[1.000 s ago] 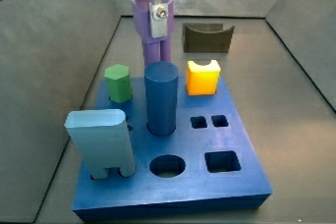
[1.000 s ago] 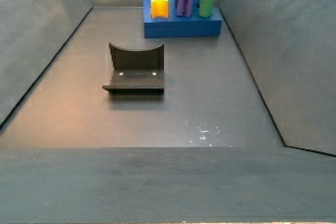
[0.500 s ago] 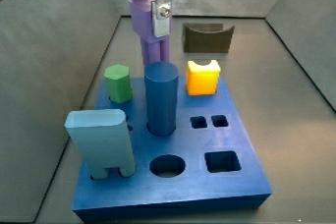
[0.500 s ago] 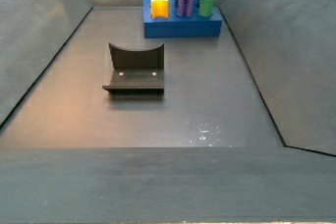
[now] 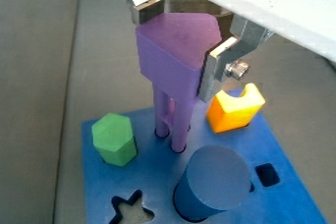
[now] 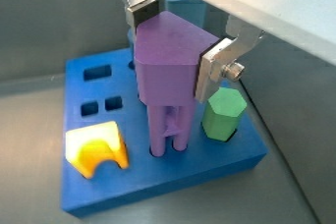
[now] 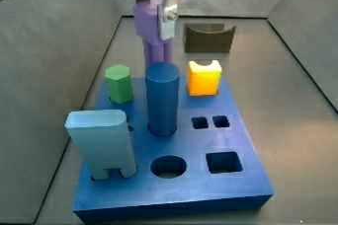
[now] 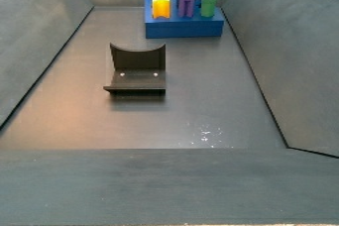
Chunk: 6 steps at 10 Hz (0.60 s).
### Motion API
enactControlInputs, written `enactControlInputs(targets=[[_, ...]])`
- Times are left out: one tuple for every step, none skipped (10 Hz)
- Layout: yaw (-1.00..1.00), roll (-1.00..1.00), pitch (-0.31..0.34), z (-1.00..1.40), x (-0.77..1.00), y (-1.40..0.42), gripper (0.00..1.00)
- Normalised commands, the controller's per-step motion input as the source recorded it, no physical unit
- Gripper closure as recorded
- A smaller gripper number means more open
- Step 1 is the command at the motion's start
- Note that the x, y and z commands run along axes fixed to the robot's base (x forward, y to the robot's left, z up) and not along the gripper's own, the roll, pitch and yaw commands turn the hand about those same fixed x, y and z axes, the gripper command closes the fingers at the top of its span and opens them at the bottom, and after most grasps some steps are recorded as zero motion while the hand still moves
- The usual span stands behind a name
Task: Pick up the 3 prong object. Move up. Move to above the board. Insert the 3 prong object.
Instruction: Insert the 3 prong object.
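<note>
The gripper [image 5: 182,33] hangs over the far end of the board [image 7: 211,185], its flat silver fingers [image 6: 221,63] pinching the blocky head of the 3 prong object [image 5: 178,56] from two sides. That purple piece stands upright with its long thin prongs pointing down to the royal-blue top face; in both wrist views the prong tips reach the board surface, between the green hexagonal peg [image 5: 114,138] and the yellow block [image 5: 233,108] (whether they sit in a hole or only touch the face cannot be told). The tall blue cylinder [image 7: 161,98] rises just in front of the prongs in a side view, hiding their lower ends there. Nearer the camera in that view, a light-blue block with short legs [image 7: 101,142] stands at the board's corner, beside a round hole [image 7: 169,167], a large square hole [image 7: 222,162] and two small square holes [image 7: 209,123]. A dark olive U-shaped block [image 8: 135,69] lies on the grey floor [image 8: 159,121], well apart from the board.
</note>
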Motion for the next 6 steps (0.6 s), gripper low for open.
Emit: enactControlInputs(targets=[[0.22,0.00,-0.014,-0.31,0.00,0.00,1.00],[0.00,0.02,-0.203,-0.45,-0.04,-0.12,1.00],[0.19,0.05,-0.004,-1.00,-0.31,0.00,1.00],[0.17,0.04,0.000,-1.00,-0.31,-0.01,1.00],[0.13,0.04,0.000,-1.00,-0.28,-0.03,1.00],[0.16,0.04,0.000,-1.00,-0.25,-0.02,1.00]])
